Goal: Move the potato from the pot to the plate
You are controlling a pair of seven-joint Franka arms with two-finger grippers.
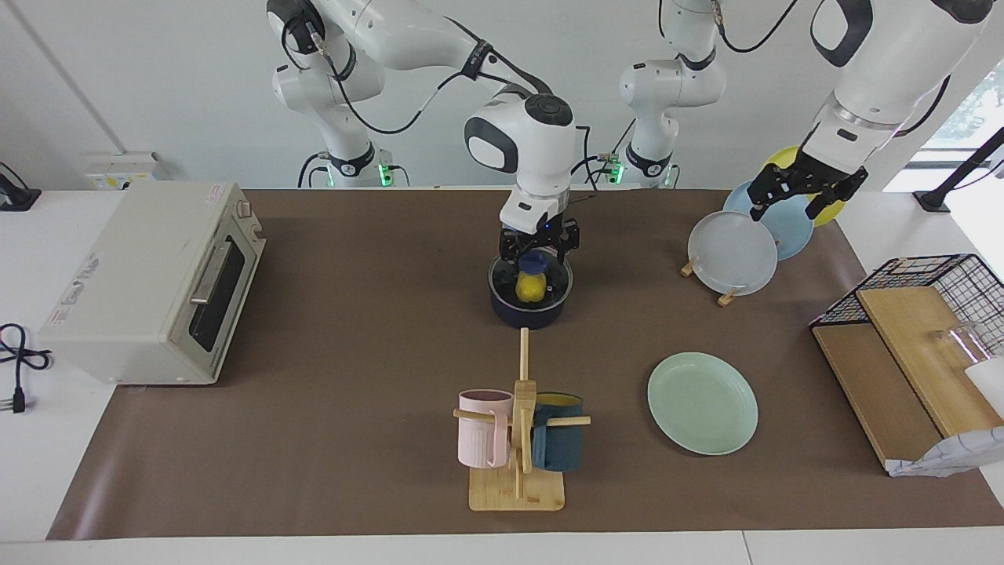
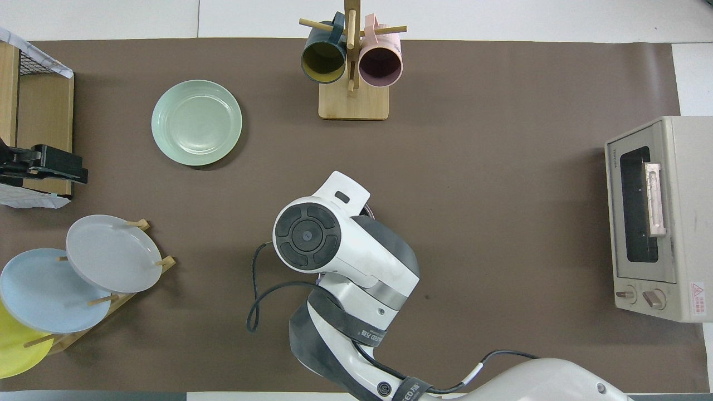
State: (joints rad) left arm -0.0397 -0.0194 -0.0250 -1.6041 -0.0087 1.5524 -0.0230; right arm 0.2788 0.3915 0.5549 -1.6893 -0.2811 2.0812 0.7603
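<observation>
My right gripper [image 1: 540, 253] hangs straight down over the navy saucepan [image 1: 531, 308] at mid-worktop, its jaws set apart either side of the blue knob of the glass lid; the yellow toy potato [image 1: 529, 288] sits inside the pan. From the facing view the jaws look low enough to flank the knob, though I cannot say for sure that they touch it; from above, my own wrist hides pan and potato alike. I judge this the lid's grasp step: a vertical approach lets the jaws straddle the knob.

The mint-green plate [image 1: 703, 402] lies flat and bare, farther from my base than the saucepan and toward the left arm's end, a short carry once the potato lifts.

My left gripper [image 1: 794, 198] waits with jaws spread high beside the rack of grey, blue and yellow plates [image 1: 732, 253], out of the carry path. The mug tree [image 1: 518, 439] stands beside the plate, so the swing should stay high.
</observation>
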